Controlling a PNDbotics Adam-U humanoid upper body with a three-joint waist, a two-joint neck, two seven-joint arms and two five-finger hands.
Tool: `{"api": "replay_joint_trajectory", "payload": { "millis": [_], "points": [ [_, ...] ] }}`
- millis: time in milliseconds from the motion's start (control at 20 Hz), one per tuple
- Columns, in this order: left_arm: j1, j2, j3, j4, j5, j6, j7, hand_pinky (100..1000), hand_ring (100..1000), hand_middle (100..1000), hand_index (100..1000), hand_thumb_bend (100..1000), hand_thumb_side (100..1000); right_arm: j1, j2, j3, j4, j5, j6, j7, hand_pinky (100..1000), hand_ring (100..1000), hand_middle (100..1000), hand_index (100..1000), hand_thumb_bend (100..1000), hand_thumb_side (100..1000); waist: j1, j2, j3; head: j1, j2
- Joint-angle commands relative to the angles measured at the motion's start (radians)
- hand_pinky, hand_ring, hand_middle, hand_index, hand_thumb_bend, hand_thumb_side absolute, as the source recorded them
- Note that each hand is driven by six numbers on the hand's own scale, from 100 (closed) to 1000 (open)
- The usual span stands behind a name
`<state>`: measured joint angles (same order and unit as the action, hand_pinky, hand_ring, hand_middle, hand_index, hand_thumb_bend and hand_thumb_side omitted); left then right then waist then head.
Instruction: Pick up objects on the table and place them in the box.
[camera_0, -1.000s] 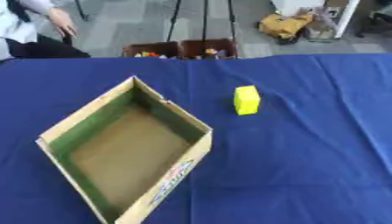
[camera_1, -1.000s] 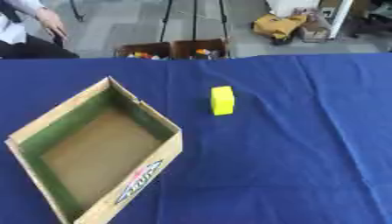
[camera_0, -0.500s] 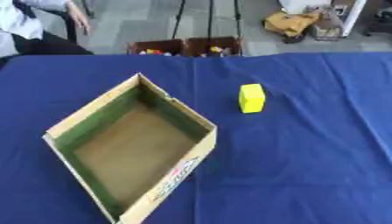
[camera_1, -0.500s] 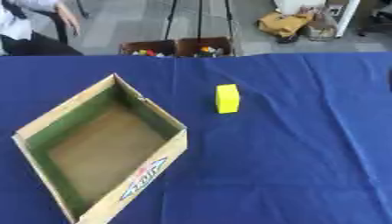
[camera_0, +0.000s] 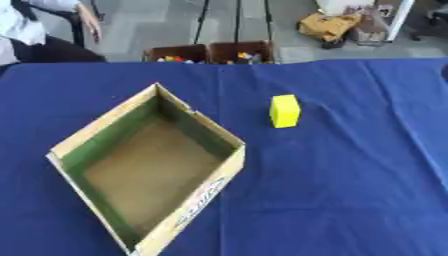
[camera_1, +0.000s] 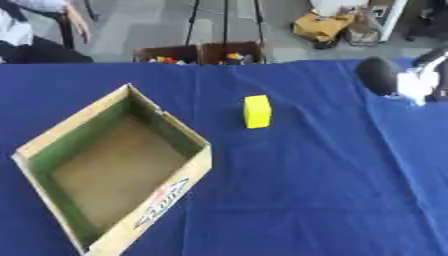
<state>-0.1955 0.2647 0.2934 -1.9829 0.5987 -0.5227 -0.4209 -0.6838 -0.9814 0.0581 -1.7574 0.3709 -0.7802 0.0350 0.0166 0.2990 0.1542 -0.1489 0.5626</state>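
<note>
On the blue tabletop a yellow block stands upright, just right of the open cardboard box. At the right eye view's far right edge, the right hand shows blurred above the cloth; whether its fingers are open cannot be told.

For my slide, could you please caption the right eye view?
Yellow block beside empty cardboard box on blue tablecloth; right arm entering.

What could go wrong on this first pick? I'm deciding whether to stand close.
The yellow block stands upright on its own on the blue cloth, so a clumsy touch from the right arm entering nearby might topple it. The cardboard box sits askew, its near wall an obstacle during placing.
</note>
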Motion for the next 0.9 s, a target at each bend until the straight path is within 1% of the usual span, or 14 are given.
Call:
{"api": "replay_joint_trajectory", "payload": {
  "millis": [50,200,400,600,650,700,900],
  "points": [
    [-0.002,0.022,-0.001,-0.017,0.004,0.001,-0.009,743,719,884,984,100,1000,-0.046,-0.025,0.031,0.072,0.051,-0.022,0.047,795,881,868,895,389,856,-0.004,-0.039,0.005,-0.009,0.005],
    [-0.001,0.021,-0.004,-0.017,0.005,0.003,-0.013,744,719,885,983,100,1000,-0.082,-0.007,0.063,0.144,0.095,-0.045,0.091,802,885,880,900,393,850,-0.004,-0.041,0.01,-0.012,0.003],
    [0.0,0.018,-0.005,-0.017,0.003,0.009,-0.018,746,720,886,981,100,1000,-0.121,0.032,0.085,0.239,0.154,-0.081,0.15,813,893,880,898,413,827,-0.005,-0.041,0.012,-0.014,0.001],
    [0.0,0.016,-0.006,-0.017,0.001,0.012,-0.022,747,720,886,981,100,1000,-0.166,0.082,0.088,0.333,0.212,-0.11,0.208,817,895,874,899,440,805,-0.005,-0.04,0.014,-0.014,-0.001],
    [-0.001,0.015,-0.007,-0.017,0.001,0.014,-0.023,747,720,886,981,100,1000,-0.179,0.097,0.087,0.356,0.226,-0.118,0.222,819,894,870,898,427,786,-0.005,-0.04,0.015,-0.015,-0.001],
    [-0.001,0.014,-0.008,-0.017,0.0,0.016,-0.024,747,720,886,981,100,1000,-0.192,0.112,0.086,0.379,0.237,-0.122,0.236,820,893,866,898,453,791,-0.006,-0.039,0.015,-0.015,-0.002],
    [-0.002,0.01,-0.009,-0.017,-0.003,0.021,-0.03,748,719,886,979,100,1000,-0.243,0.161,0.086,0.473,0.263,-0.127,0.294,822,892,859,900,470,777,-0.006,-0.036,0.014,-0.017,-0.004]
  ]
}}
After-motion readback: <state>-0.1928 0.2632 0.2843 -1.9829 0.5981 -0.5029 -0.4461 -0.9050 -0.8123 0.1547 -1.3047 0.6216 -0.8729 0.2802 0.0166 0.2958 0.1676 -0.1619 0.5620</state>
